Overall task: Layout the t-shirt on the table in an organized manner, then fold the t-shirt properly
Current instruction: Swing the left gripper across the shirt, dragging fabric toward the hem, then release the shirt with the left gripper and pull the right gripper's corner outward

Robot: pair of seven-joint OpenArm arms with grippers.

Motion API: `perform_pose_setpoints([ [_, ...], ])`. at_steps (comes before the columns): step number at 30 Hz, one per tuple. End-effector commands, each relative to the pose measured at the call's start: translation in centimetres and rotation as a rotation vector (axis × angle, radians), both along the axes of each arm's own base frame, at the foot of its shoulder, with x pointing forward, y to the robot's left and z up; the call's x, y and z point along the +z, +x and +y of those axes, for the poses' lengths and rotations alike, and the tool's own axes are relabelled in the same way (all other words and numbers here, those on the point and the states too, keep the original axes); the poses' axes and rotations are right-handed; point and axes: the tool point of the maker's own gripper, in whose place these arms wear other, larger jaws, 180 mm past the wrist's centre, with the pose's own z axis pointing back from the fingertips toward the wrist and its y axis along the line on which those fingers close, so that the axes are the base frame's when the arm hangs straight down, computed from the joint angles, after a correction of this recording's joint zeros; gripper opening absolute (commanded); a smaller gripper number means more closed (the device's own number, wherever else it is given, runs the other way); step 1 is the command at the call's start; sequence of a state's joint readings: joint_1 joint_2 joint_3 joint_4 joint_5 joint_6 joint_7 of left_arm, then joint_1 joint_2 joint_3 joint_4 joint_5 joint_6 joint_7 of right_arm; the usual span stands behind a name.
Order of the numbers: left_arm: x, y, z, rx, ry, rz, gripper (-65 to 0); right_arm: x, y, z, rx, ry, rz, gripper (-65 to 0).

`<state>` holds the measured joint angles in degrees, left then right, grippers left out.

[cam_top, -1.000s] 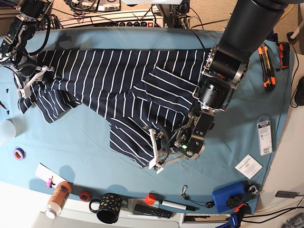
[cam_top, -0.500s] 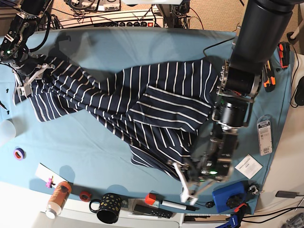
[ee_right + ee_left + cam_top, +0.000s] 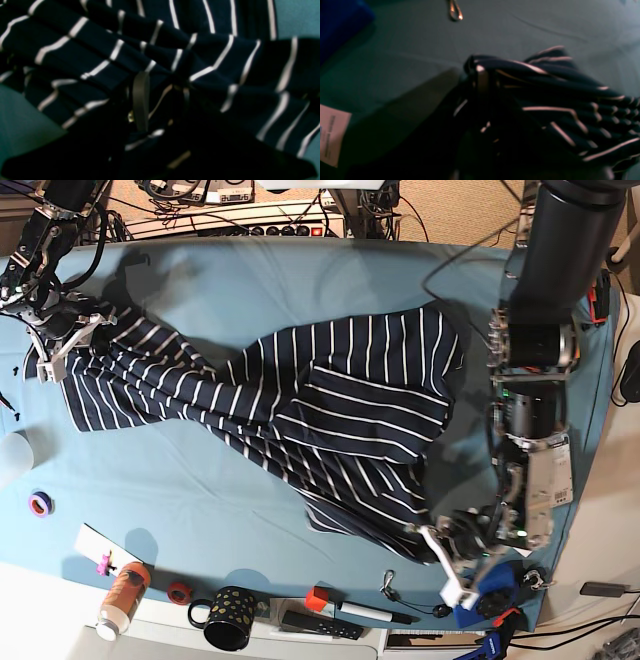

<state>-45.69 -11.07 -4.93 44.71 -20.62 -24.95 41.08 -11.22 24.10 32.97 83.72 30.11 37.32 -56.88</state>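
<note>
Because the t-shirt (image 3: 330, 410) is soft, light and limp, sagging across the desk (image 3: 250, 270), it is best gripped at its edges, as by the left claw (image 3: 448, 548) clamped on one edge near the blue case and the right claw (image 3: 62, 340) clamped on the far end.

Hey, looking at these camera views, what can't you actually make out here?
- Left claw: left wrist view dark and blurred, t-shirt bunched over its tips.
- Right claw: right wrist view shows only folds; jaw gap hidden.
- Collar: buried in folds, base view.
- Card print: too small.
</note>
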Motion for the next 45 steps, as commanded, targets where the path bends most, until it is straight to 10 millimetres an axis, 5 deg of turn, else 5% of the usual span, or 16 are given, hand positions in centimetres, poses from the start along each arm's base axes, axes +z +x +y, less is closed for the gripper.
perform_pose_setpoints([
  [1,6.8,3.3,2.8,0.073,-0.02,-0.149,-65.0,-0.1,-1.0,-1.7,-0.021,-0.067,0.062,-48.1],
  [8,22.1,3.4,2.0,-0.088,-0.205,-0.248,-65.0,1.1,0.8,-1.6,-0.021,-0.058,-0.024,-48.1],
  [14,32.6,0.8,0.7,-0.222,-0.127,-0.353,-65.0,1.8,1.8,-1.6,-0.022,-0.06,-0.05,-48.1],
  [32,29.4,1.6,0.6,-0.235,-0.011,-0.283,-65.0,2.5,2.8,-1.4,-0.021,-0.048,-0.088,-48.1],
  [37,29.2,1.9,1.0,-0.182,-0.031,-0.252,-31.2,3.5,3.9,0.0,0.024,0.019,-0.144,-48.1],
  [45,28.3,0.9,0.7,-0.223,-0.039,-0.182,-30.0,5.7,6.5,0.2,0.037,0.022,-0.222,-48.1],
])
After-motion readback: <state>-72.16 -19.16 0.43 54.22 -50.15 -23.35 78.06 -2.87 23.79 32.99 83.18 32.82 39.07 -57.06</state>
